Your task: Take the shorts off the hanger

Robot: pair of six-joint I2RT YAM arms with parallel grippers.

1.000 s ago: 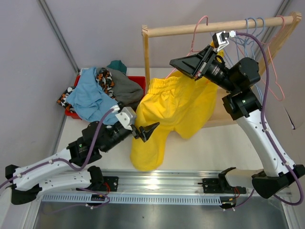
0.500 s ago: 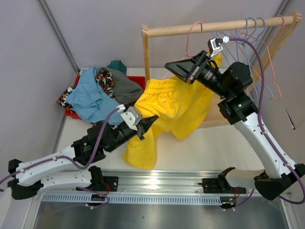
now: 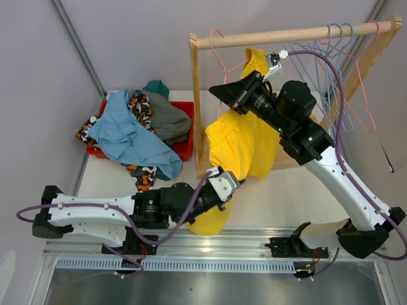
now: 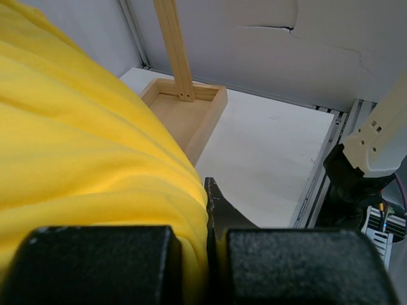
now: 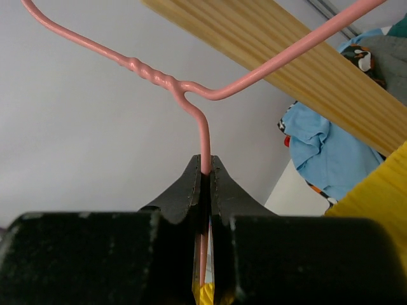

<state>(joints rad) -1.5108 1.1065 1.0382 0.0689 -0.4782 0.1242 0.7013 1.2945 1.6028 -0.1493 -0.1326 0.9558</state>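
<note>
Shorts [image 3: 245, 136] just got pinched: left fingers [image 4: 222, 213] snapped shut on them, below right fingers [image 5: 188, 184] squeezing the hanger [image 5: 205, 133]. Pulling comes next.

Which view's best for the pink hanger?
Right wrist: the pink hanger fills the frame, one of its arms pinched in the shut right gripper. Top external shows its hook at the wooden rod, small, with the yellow shorts hanging below. Left wrist shows none of it.
</note>
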